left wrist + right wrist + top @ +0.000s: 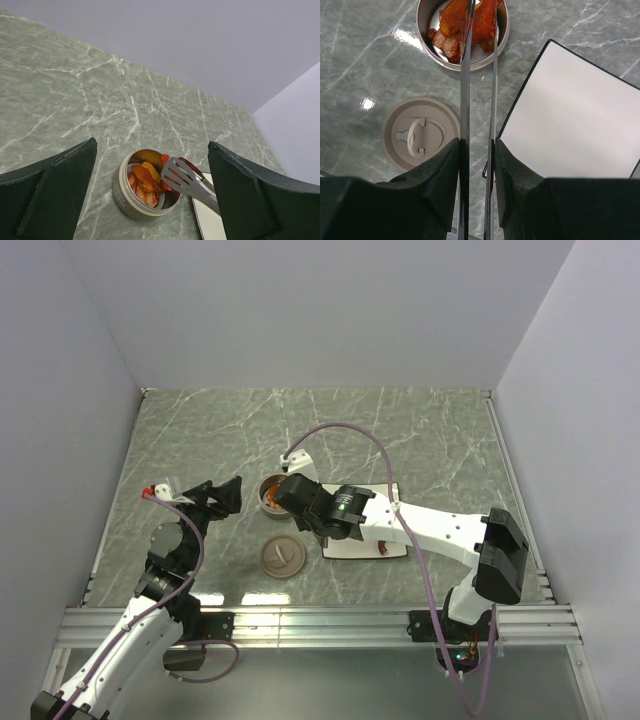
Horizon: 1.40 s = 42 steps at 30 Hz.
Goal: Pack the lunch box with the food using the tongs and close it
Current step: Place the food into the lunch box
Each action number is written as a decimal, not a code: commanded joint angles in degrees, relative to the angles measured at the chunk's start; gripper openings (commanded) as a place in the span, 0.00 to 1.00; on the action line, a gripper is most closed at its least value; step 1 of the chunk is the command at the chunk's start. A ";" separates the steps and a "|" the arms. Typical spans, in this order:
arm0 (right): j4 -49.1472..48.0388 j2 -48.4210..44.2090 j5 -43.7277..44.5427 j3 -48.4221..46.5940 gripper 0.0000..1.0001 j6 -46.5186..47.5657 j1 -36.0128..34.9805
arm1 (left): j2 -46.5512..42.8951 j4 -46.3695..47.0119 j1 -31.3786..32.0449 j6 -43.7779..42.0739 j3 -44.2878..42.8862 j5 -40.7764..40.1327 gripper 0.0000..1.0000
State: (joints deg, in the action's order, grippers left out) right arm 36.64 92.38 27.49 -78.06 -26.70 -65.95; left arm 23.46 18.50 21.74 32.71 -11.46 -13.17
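My right gripper (pixel 476 147) is clenched on the handle end of the tongs (pixel 465 90), one pad on each arm, squeezing the two arms nearly parallel. The arms run straight ahead from my fingers. At their far end the tips hang over the lunch box (pixel 427 47), on the side nearer me. The food (pixel 452 20) is piled inside it, orange-brown and red pieces lying against one another. In the left wrist view a reddish piece sits right at the slotted tip, but I cannot tell whether the tips pinch it or only rest on it.

I judge this to be the packing step, at the point of delivery into the tin.

Left of the tongs and nearer me than the tin, the lid (pixel 420 132) lies flat on the table with its handle up, apart from the tin. The white plate (pixel 570 115) is to the right of the tongs, and a reddish-brown piece of food still lies on it. My left gripper (pixel 222 496) is further out, beyond the tin on its left side, jaws spread wide and holding nothing.

The next move calls for easing my squeeze so the tips part over the tin, then lifting back without dragging food over the rim. After that comes the lid, whose small handle needs a narrow, centred pinch.
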 commanded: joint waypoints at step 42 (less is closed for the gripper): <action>7.63 -20.30 10.83 11.16 0.48 -10.64 -2.76 | 0.27 1.10 0.15 0.87 0.21 0.69 0.99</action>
State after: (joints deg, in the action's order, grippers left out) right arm 39.53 75.31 34.37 -69.58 -32.45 -66.63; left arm 23.51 18.50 21.74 32.73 -11.46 -13.17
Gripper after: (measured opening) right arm 0.483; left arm 0.995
